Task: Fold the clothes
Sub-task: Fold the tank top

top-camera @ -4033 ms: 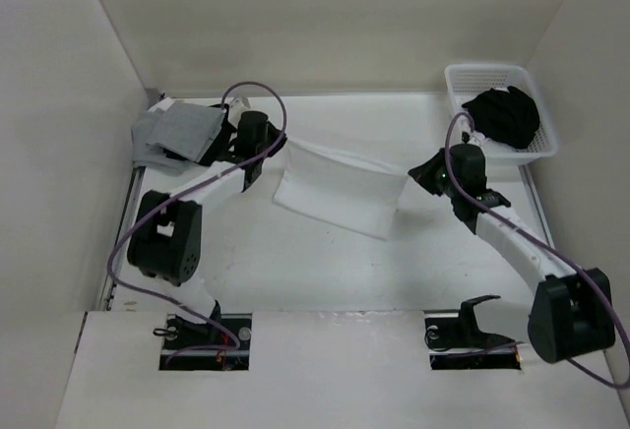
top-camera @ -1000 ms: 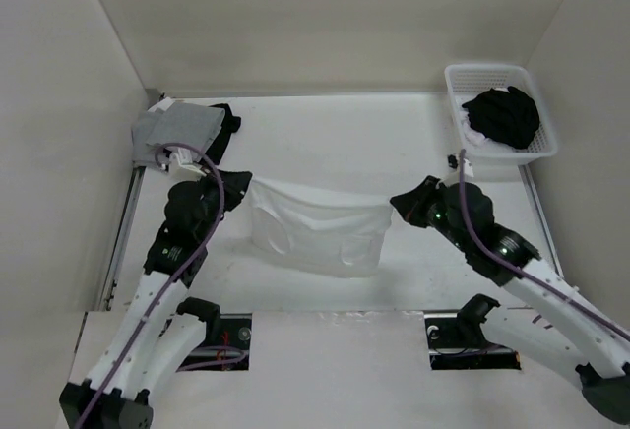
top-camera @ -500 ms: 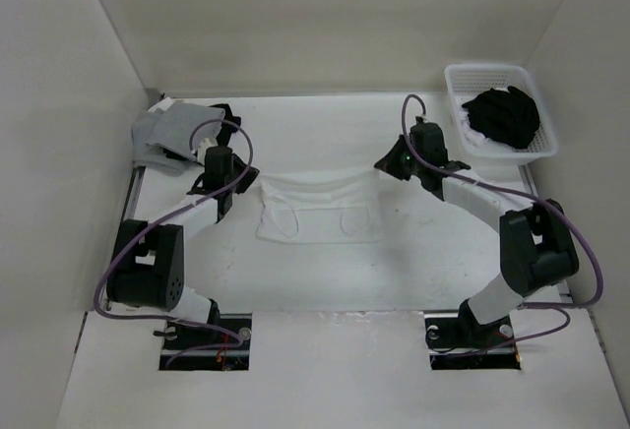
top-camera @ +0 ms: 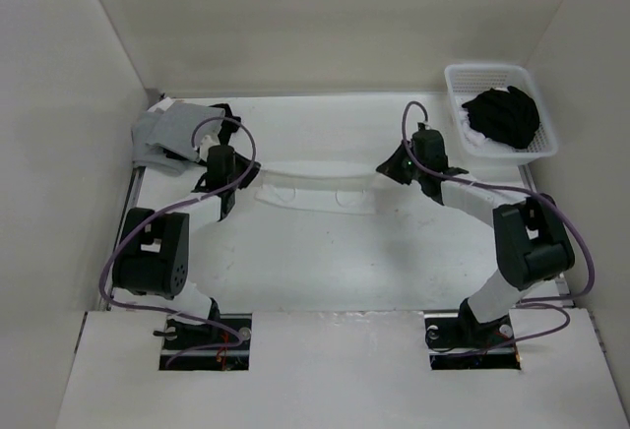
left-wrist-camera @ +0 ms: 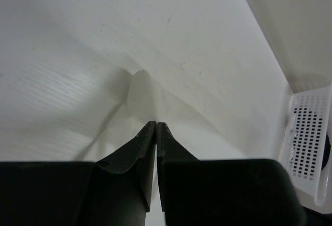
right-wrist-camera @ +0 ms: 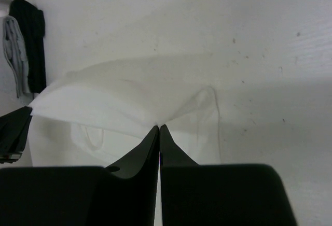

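From above: the white tank top (top-camera: 315, 185) is stretched into a long, narrow strip across the middle of the tabletop (top-camera: 325, 262), with an arm at each end. The left gripper (top-camera: 242, 175) has the left end and the right gripper (top-camera: 385, 166) has the right end. Two strap loops show along the near edge of the cloth. Far left corner, the grey and black garment stack (top-camera: 175, 130) sits just beyond the left arm. Far right corner, a white basket (top-camera: 453, 79) holds a black garment bundle (top-camera: 504, 114), well apart from the tank top.

Left wrist view: the left gripper (left-wrist-camera: 156, 125) has its jaws pressed together, and a peak of tank top fabric (left-wrist-camera: 139, 85) is drawn right up to their tips. That's a pinch on the cloth. The perforated basket wall (left-wrist-camera: 307, 142) shows at the right edge.

Right wrist view: the right gripper (right-wrist-camera: 159, 128) is the same, jaws closed tight on a gathered point of the tank top (right-wrist-camera: 124, 99), with folds fanning away from the tips. A strap loop lies flat below the raised fold. The left gripper (right-wrist-camera: 12, 132) peeks in at the far end of the cloth, and the garment stack (right-wrist-camera: 23, 44) is up in the corner.
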